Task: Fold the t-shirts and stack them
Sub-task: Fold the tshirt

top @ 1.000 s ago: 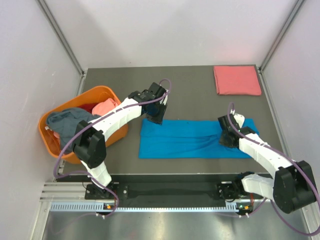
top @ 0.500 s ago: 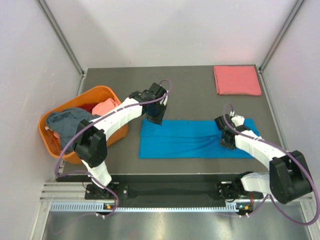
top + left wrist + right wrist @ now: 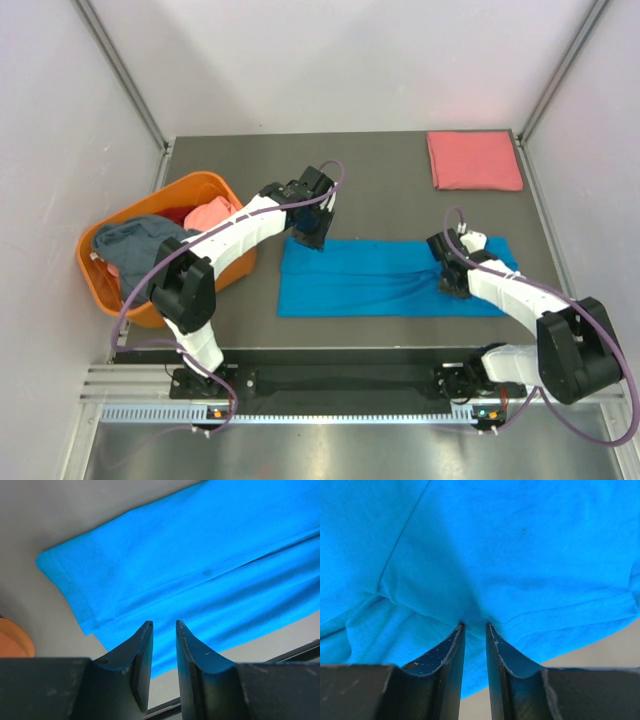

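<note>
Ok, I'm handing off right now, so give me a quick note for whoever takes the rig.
Left gripper: jaws narrowly apart, empty, over the blue t-shirt's far left corner.
Right gripper: jaws narrowly apart, not yet shut, at that shirt's cloth near its right end.
Done: one salmon-pink t-shirt lies folded at the far right corner.
To do: finish folding the blue one, stack it, then the unfolded shirts in the orange basket.

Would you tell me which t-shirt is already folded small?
The salmon-pink t-shirt at the table's far right corner; the blue t-shirt is a long strip, the basket's shirts crumpled.
</note>
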Available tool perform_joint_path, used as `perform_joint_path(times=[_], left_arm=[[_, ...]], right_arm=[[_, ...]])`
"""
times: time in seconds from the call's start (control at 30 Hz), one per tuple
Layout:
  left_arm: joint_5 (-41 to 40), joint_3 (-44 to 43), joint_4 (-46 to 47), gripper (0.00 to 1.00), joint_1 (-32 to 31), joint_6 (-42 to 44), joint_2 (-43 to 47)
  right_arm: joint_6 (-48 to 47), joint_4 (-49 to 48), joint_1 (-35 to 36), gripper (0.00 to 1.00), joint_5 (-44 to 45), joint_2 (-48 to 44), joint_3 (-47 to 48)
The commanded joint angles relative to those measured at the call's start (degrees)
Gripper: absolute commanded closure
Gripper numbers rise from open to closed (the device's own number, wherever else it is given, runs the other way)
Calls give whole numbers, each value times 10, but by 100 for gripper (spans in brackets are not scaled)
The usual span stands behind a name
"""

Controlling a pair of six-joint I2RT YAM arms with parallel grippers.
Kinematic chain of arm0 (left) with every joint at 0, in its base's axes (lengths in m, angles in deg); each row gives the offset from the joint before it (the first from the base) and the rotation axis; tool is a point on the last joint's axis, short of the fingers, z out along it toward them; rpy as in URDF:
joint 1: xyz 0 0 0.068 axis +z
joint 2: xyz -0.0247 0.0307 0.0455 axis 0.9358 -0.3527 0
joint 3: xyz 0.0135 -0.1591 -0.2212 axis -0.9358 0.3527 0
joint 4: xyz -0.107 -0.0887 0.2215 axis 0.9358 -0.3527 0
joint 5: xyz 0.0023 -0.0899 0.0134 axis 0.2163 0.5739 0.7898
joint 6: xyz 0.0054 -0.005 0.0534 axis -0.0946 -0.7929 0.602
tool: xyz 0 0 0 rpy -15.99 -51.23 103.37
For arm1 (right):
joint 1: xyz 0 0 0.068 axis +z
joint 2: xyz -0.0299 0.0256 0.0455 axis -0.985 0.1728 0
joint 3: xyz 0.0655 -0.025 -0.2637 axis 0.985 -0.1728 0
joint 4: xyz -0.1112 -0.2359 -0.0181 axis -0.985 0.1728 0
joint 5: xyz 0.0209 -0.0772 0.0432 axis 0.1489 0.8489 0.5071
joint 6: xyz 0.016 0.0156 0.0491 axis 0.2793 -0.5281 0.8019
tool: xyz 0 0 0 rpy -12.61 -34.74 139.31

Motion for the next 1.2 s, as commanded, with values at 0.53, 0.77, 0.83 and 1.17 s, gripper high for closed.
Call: perform_joint_path(times=[0.53, 0.77, 0.83, 1.17], left_arm=[[-12, -3, 3, 70, -2, 4, -1], [-9, 0, 5, 70, -3, 3, -5], [-7, 1, 6, 70, -3, 2, -9], [-13, -2, 1, 70, -7, -1, -11]], right_arm=[[12, 13, 8, 100, 9, -3, 52], [32, 49, 2, 100, -22, -70, 61], [39, 50, 0, 100, -33, -75, 57], [49, 57, -49, 78, -4, -74, 56]])
